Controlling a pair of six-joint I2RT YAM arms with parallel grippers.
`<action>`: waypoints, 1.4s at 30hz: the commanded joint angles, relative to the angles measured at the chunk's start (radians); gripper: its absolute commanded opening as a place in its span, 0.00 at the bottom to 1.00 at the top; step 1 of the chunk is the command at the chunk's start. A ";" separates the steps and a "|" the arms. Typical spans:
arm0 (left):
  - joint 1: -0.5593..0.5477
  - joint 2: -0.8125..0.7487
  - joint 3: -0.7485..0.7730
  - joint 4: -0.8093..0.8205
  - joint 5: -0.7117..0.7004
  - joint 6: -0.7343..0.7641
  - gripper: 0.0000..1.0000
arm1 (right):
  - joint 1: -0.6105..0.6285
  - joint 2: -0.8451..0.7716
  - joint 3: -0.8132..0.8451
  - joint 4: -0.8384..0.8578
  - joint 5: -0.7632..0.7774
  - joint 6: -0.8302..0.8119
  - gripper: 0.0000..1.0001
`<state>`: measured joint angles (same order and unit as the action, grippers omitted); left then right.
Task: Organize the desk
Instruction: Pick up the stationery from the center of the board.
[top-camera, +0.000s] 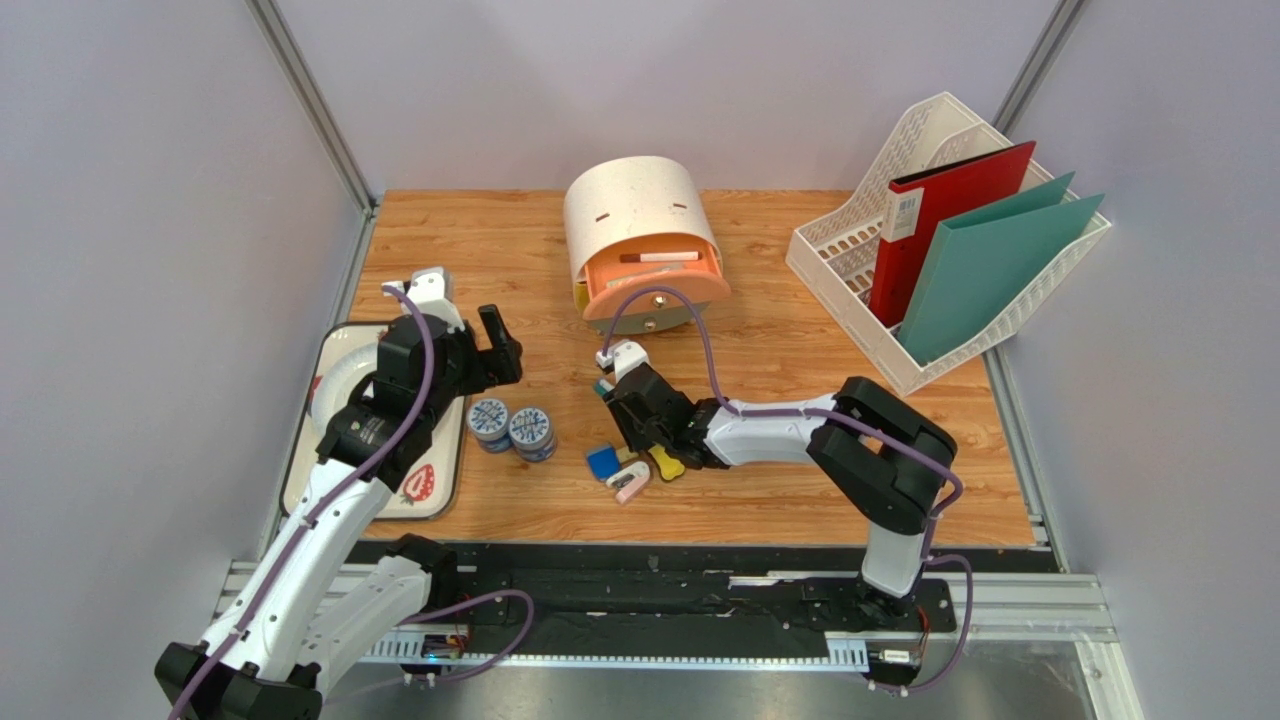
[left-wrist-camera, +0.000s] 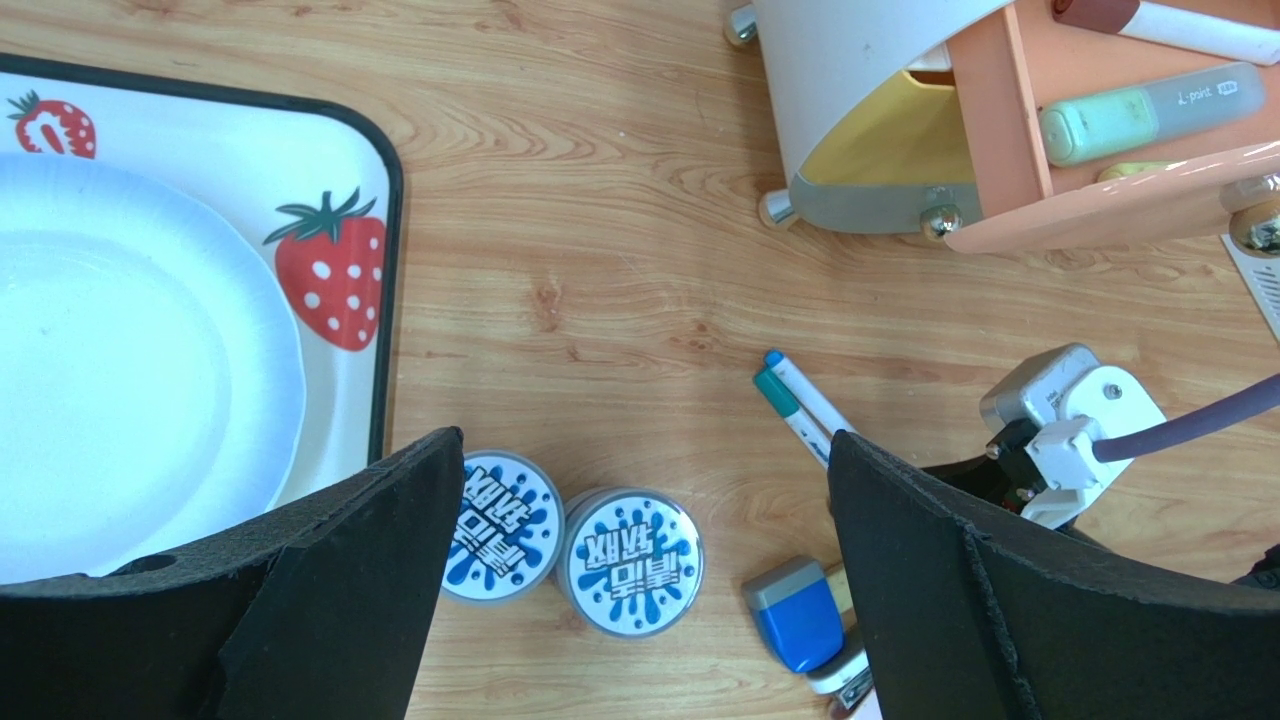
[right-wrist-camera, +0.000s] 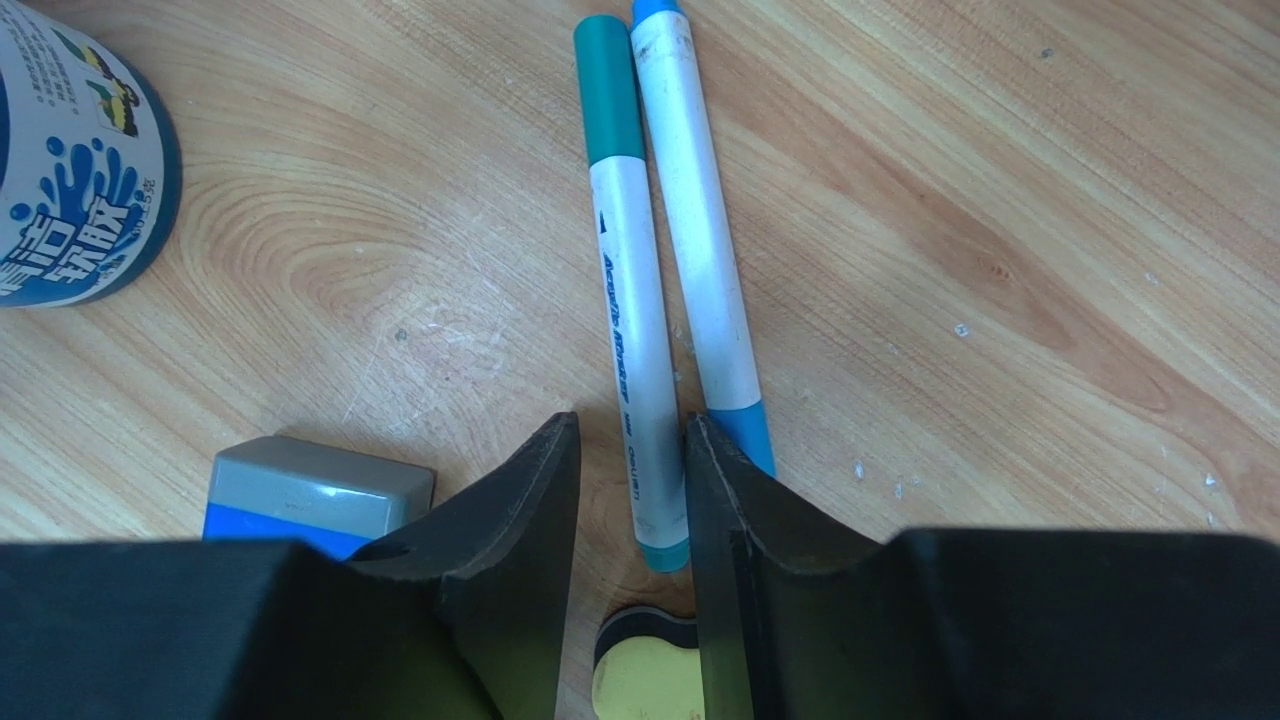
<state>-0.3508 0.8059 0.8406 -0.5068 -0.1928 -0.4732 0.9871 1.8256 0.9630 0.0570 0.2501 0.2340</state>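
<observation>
Desk (top-camera: 496, 255): wood-grain top filling the middle of the overhead view; rigid and fixed, so the work falls on its clutter.
Markers: teal-capped marker (right-wrist-camera: 628, 300) and blue-capped marker (right-wrist-camera: 699, 225) lie side by side, touching, centre of the right wrist view.
Handling: likely light, stiff and smooth-barrelled; prone to roll, best pinched across the barrel.
Right gripper (right-wrist-camera: 631, 450): fingers stand close on either side of the teal-capped marker's lower end; whether they press it cannot be told.
Left gripper (left-wrist-camera: 643, 450): spread wide, holding nothing, above two printed tins (left-wrist-camera: 631, 563).
Risk: the neighbouring marker may drag along.
</observation>
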 joint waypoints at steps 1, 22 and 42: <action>0.006 -0.011 0.018 0.004 -0.002 0.015 0.99 | 0.002 0.015 0.033 -0.008 0.012 0.019 0.34; 0.007 -0.022 0.015 0.001 -0.003 0.008 0.99 | 0.082 0.078 0.048 -0.111 0.221 0.018 0.16; 0.007 -0.030 0.018 -0.004 -0.005 0.001 0.99 | 0.087 -0.121 0.089 -0.140 0.141 -0.044 0.00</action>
<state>-0.3508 0.7902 0.8406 -0.5098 -0.1932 -0.4736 1.0664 1.8042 1.0149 -0.0814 0.4194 0.2134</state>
